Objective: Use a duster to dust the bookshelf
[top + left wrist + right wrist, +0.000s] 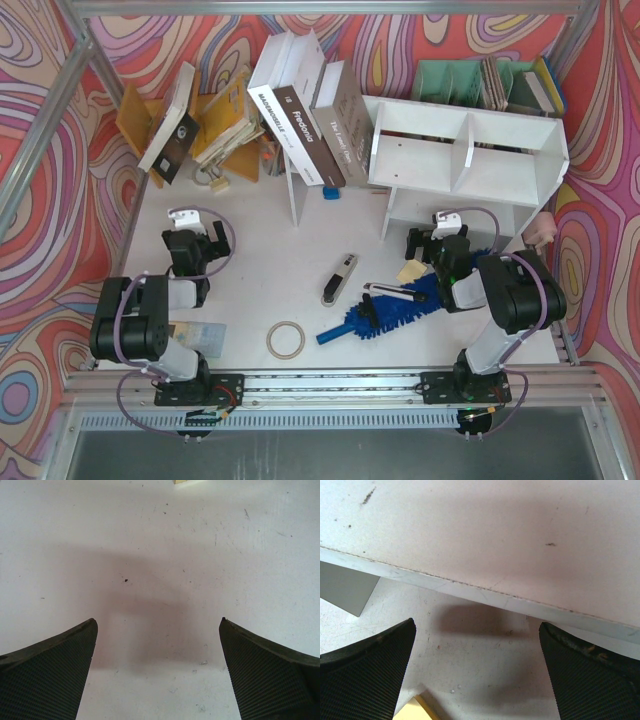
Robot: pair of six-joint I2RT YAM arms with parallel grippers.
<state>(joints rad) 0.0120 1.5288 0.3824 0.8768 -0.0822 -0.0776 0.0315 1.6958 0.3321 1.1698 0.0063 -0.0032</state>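
The duster lies on the bench in front of the bookshelf, its long axis diagonal, with the handle pointing away from the shelf and leftward. The left end effector and right end effector both gape wide, empty.

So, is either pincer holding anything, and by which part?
Nothing: left pincer and right pincer are open and empty; the duster lies on the table.

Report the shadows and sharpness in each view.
Top external: sharp, evenly lit, only faint shade under the bookshelf. Left wrist: a soft grey shadow on the table beneath the open left gripper. Right wrist: a darker patch below the bookshelf's edge; the right gripper reads near-black.
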